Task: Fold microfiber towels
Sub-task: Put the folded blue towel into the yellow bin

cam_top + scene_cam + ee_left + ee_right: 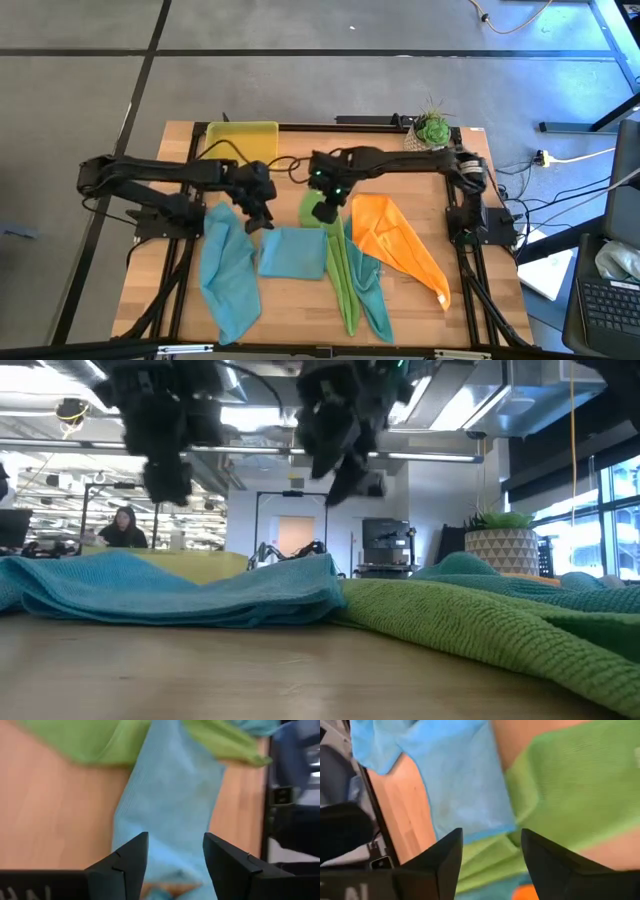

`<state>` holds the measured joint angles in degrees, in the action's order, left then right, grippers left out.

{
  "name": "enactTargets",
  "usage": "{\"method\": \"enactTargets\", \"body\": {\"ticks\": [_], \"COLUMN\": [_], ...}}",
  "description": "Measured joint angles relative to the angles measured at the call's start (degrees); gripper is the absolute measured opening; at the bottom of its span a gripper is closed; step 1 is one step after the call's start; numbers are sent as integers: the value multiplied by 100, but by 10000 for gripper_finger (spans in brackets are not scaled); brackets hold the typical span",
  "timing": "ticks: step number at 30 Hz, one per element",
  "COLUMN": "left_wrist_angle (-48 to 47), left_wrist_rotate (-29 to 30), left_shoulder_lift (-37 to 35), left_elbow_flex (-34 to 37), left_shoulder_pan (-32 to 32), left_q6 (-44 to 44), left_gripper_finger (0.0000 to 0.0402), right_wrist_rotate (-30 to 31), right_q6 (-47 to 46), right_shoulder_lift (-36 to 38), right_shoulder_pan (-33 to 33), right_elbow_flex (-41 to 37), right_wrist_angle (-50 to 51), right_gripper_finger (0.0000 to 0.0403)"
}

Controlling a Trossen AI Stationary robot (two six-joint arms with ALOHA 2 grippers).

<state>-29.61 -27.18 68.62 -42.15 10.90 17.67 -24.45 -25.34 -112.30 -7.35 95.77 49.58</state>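
- Folded light blue microfiber towel (292, 253) flat at table centre, long axis left to right.
- Left gripper (257, 213) above its left edge, right gripper (327, 208) above its right; both parted, empty.
- Neither nearer.

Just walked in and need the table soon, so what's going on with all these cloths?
Two robot arms are folding microfiber towels. A light blue towel lies folded mid-table; the left gripper and right gripper hang just above its far corners, fingers open and empty. Another light blue towel, a lime green towel, a teal towel and an orange towel lie loose around it. A yellow-green tray sits behind.
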Motion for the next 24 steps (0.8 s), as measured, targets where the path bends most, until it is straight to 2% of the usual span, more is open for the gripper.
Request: {"method": "enactTargets", "body": {"ticks": [5,7,13,19,24], "left_wrist_angle": [907,955,1076,1423,1185], "left_wrist_rotate": [-661,-823,-812,-761,-1139], "left_shoulder_lift": [730,998,1850,2532,3199], "left_elbow_flex": [-24,-60,-352,-787,-1061], "left_shoulder_pan": [249,259,259,301,386], "left_q6": [-445,-707,-1524,-1980,-1978], "left_gripper_finger": [192,192,195,196,196], "right_wrist_rotate": [981,1271,1956,2038,2037], "right_q6": [-129,-146,-116,189,505], "right_shoulder_lift": [935,1307,2128,2433,2475], "right_shoulder_pan": [90,145,289,315,293], "right_elbow_flex": [0,0,4,2,-4], "right_wrist_angle": [319,330,452,789,1203], "right_gripper_finger": [198,197,197,197,197]}}
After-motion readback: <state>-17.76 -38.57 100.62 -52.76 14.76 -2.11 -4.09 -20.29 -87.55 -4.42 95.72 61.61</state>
